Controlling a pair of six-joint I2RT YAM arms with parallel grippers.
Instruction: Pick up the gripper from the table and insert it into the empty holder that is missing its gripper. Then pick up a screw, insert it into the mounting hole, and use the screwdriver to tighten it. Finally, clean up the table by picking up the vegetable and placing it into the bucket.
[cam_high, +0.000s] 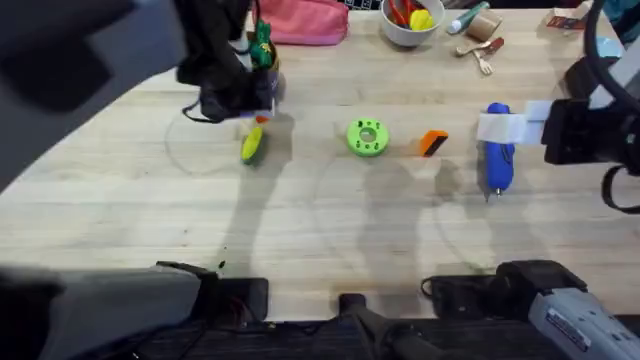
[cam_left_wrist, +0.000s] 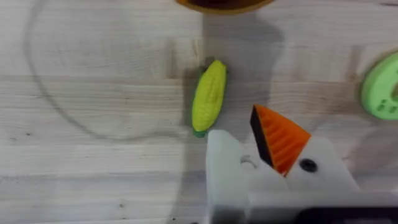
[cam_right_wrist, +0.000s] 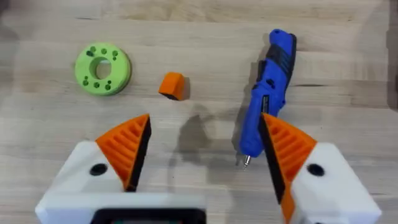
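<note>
The yellow-green vegetable (cam_high: 252, 147) lies on the table just below my left gripper (cam_high: 252, 105), which hovers over it. In the left wrist view the vegetable (cam_left_wrist: 208, 96) sits just beyond my gripper (cam_left_wrist: 239, 127). One of its fingers is the bare white empty holder (cam_left_wrist: 225, 165); the other carries an orange pad, and the two stand close together, holding nothing. The loose orange block (cam_high: 432, 143) (cam_right_wrist: 173, 85) rests mid-table. My right gripper (cam_high: 503, 127) (cam_right_wrist: 205, 124) is open above the blue screwdriver (cam_high: 498, 165) (cam_right_wrist: 272, 93). The bucket (cam_high: 262, 48) shows partly behind the left arm, its tan rim (cam_left_wrist: 217, 5) near the vegetable.
A green round disc (cam_high: 367, 138) (cam_right_wrist: 102, 68) lies between the vegetable and the orange block. At the back stand a pink pouch (cam_high: 300, 22), a white bowl (cam_high: 412, 25) of toys, and a marker (cam_high: 466, 22). The front half of the table is bare wood.
</note>
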